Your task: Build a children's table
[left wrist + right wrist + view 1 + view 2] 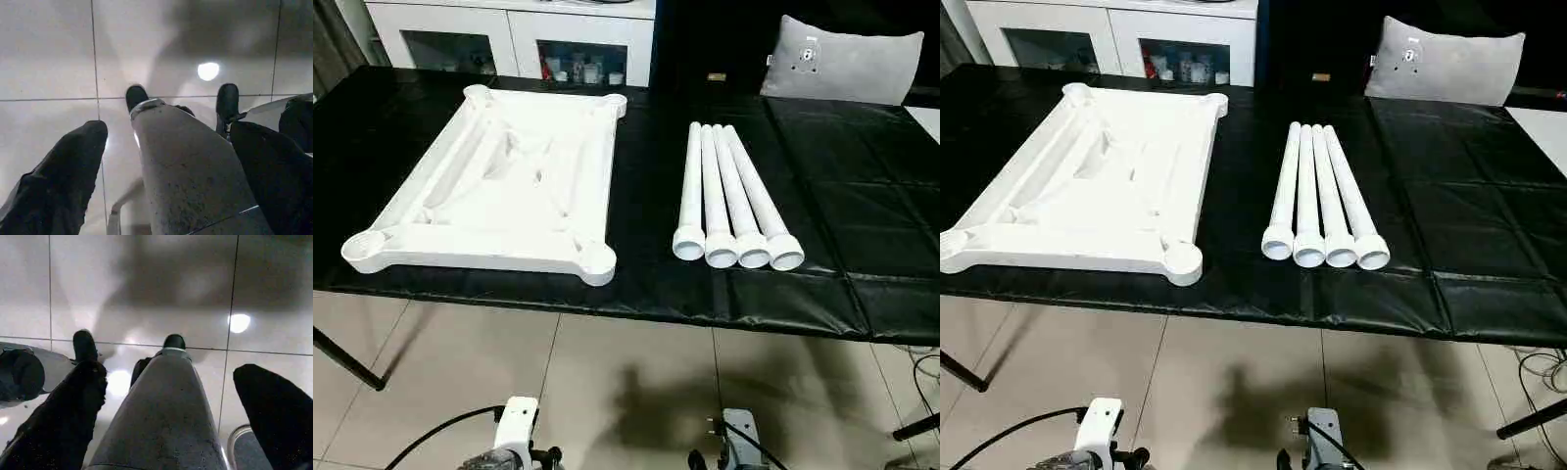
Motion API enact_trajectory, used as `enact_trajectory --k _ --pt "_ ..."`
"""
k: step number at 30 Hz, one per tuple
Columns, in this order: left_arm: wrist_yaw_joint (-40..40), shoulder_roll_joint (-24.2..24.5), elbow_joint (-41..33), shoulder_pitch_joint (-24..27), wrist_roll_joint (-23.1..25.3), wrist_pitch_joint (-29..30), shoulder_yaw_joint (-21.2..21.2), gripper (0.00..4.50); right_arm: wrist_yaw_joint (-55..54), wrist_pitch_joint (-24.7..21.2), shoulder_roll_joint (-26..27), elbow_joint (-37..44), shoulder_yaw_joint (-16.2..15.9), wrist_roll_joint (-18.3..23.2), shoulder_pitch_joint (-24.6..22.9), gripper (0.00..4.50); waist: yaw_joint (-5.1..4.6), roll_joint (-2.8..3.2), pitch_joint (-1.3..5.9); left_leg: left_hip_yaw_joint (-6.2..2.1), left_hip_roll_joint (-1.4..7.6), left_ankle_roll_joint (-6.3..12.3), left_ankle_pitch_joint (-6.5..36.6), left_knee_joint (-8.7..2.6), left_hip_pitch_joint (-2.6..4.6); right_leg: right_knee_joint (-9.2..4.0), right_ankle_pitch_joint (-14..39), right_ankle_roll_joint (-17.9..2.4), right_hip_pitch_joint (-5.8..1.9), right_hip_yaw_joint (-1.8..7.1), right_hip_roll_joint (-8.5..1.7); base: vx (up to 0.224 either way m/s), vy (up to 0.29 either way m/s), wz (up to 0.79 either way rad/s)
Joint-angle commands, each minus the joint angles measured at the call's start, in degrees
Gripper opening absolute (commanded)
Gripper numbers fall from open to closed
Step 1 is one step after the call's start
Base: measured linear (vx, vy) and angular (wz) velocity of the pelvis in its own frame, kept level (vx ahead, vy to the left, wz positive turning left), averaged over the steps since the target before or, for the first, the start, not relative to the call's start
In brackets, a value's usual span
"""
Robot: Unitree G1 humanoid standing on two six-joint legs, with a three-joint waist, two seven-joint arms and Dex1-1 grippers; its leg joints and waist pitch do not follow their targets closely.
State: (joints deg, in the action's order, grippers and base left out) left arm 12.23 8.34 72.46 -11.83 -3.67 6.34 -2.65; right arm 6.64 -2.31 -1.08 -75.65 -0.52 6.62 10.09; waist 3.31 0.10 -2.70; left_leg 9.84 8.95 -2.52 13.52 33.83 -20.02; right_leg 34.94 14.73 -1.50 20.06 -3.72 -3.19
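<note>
Black-covered work table (822, 294) spans the scene, its near edge running across the lower half of the head views. Tiled floor (607, 392) below it.

White table top (509, 186) lies upside down on the left part of the black cover, ribbed underside facing up. Round sockets at all four corners; near right socket (597, 260) sits close to the table's front edge, near left socket (362, 250) likewise. Long sides run away from the robot.

Four white legs (729, 196) lie flat to the right of the top, apart from it with bare black cover between. They lie side by side, touching, fanned slightly: wide open ends toward the robot, narrow ends bunched together at the far side. Wide ends stop short of the table's front edge.

Grey cushion (847, 64) at the far right corner. White cabinet with glass doors (509, 39) behind the table.

Both arms hang low, off the table, over the floor. Left gripper (166, 147): its two black fingers (63, 181) stand wide apart, holding nothing; a grey robot leg and black feet show between them against the floor tiles. Right gripper (171, 401): fingers (68, 416) likewise spread wide, empty, above the tiles.

Neither gripper touches any part of the children's table.
</note>
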Motion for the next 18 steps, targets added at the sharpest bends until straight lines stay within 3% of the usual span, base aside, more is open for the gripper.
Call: enact_trajectory --k 1,18 --pt "-0.1 0.0 0.4 -0.3 0.1 0.0 0.1 4.48 -0.1 -0.8 0.2 -1.3 -0.1 0.4 -0.8 4.5 -0.04 0.39 1.85 -2.1 6.31 4.17 7.4 -4.92 0.07 -4.29 0.4 -15.3 -1.24 4.26 -7.92 0.0 0.0 0.0" --pt "-0.1 0.0 0.4 -0.3 0.1 0.0 0.1 4.48 -0.1 -0.8 0.2 -1.3 -0.1 0.4 -0.8 4.5 -0.07 0.4 1.84 -2.1 6.31 4.05 7.6 -4.96 0.08 -4.28 0.6 -15.3 -1.2 4.26 -7.86 0.0 0.0 0.0"
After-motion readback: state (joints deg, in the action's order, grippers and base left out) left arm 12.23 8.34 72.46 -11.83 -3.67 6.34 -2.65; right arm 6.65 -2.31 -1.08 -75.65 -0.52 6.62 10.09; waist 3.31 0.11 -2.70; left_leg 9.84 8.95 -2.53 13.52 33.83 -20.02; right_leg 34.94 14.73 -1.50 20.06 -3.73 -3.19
